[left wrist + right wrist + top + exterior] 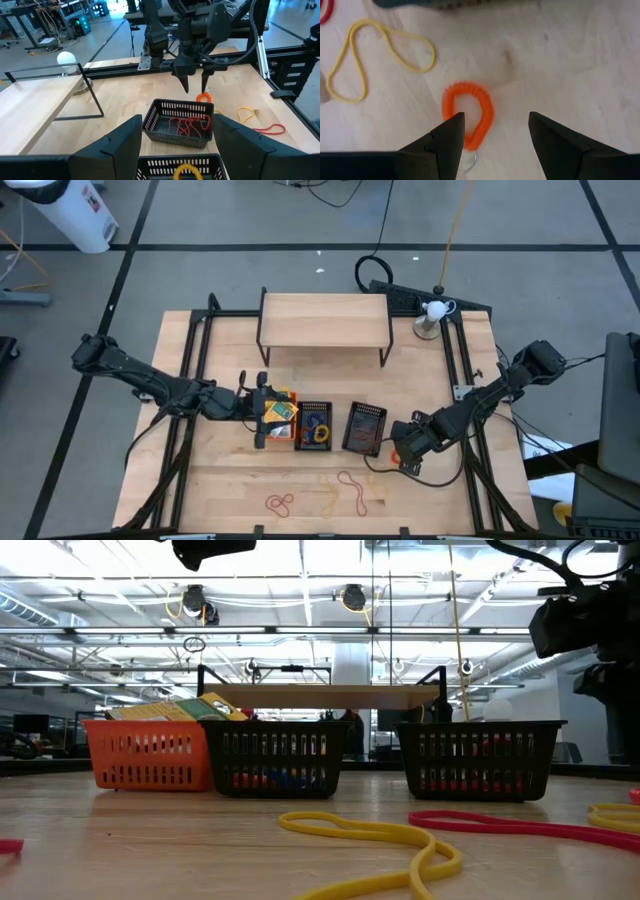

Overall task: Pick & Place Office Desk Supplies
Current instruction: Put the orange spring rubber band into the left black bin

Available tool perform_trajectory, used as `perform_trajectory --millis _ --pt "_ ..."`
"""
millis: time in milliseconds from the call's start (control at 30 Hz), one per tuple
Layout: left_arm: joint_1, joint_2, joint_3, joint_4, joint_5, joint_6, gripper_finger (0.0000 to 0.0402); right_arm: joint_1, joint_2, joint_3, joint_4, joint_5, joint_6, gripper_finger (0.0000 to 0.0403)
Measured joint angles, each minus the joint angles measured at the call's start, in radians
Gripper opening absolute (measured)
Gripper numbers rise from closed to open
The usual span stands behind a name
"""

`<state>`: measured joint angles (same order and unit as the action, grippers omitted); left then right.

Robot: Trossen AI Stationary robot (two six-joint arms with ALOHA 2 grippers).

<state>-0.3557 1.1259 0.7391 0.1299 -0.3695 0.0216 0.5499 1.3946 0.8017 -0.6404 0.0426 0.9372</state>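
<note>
While the right gripper (492, 132) hangs spread above it, an orange coiled loop (468, 114) lies flat.

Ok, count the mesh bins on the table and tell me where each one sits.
3, in a row before the shelf: orange bin left, below the left hand; black bin beside it; another black bin right, apart.

You see a light wooden table (230, 480) carrying a wooden shelf (324, 318) at the back, an orange bin (152, 752) and two black mesh bins (273, 755) in a row, plus loose red (279, 502), yellow (380, 840) and orange (468, 114) loops.
</note>
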Motion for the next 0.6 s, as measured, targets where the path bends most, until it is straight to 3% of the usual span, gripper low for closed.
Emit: perform_trajectory --millis 100,500,600 --pt "0.000 0.000 0.000 0.000 0.000 0.000 0.0237 0.000 0.028 0.000 0.025 0.037 -0.020 0.0210" --pt "0.000 0.000 0.000 0.000 0.000 0.003 0.0237 0.000 0.158 0.003 0.085 -0.011 -0.059 0.0209" --pt "0.000 0.000 0.000 0.000 0.000 0.002 0.0237 0.000 0.158 0.003 0.078 -0.010 -0.030 0.0188"
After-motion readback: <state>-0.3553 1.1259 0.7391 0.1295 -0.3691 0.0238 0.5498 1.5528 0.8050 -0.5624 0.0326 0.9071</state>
